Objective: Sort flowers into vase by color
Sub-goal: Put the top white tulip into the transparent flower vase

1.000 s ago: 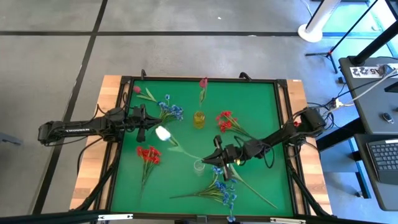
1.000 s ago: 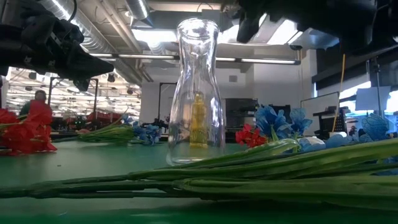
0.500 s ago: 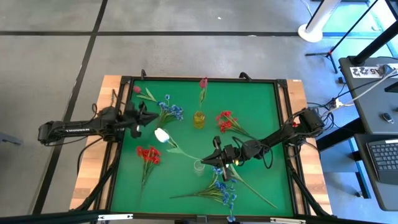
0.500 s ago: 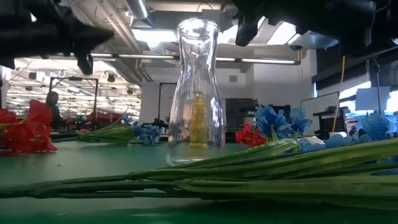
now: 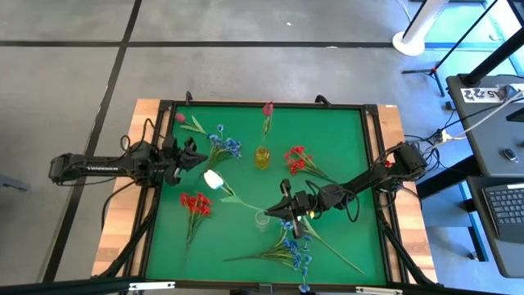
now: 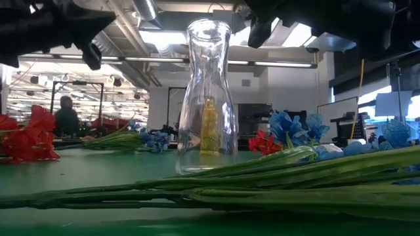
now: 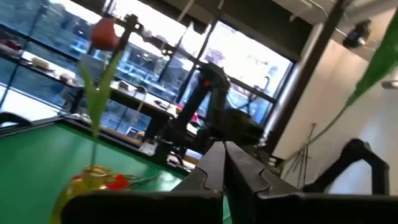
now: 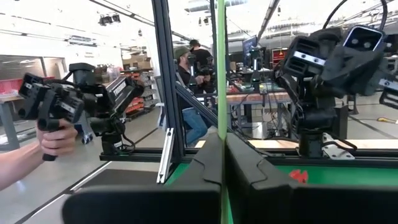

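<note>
My right gripper point(image 5: 283, 210) is shut on the thin green stem point(image 8: 219, 74) of a white-bud flower point(image 5: 213, 176) above the mat's middle, beside the clear vase point(image 5: 262, 218). My left gripper point(image 5: 196, 156) hangs shut with nothing in it at the mat's left, apart from the bud. A yellow vase point(image 5: 262, 157) holds a reddish bud point(image 5: 268, 108). On the mat lie two red clusters point(image 5: 195, 203) point(image 5: 296, 160), two blue clusters point(image 5: 223, 146) point(image 5: 296, 250) and a pink bud point(image 5: 179, 118). My right gripper pinches the white-bud flower's stem point(image 8: 219, 127) between its two fingers, toward the stem's bare end. The fingers come nearly level from the table's right. The stem runs on ahead of them and rises, with the bud point(image 5: 213, 176) out toward the left.
Long green stems point(image 6: 262, 180) lie across the near mat in front of the clear vase point(image 6: 208, 98). A black frame point(image 5: 372, 106) edges the green mat. Beyond the table, a person's hand point(image 8: 56, 140) holds a device and another person point(image 8: 186, 68) sits.
My left gripper has risen, tipped its fingers upward and drawn back from the white bud toward the table's left and far side, staying shut. My right gripper and the flower in it have kept still.
</note>
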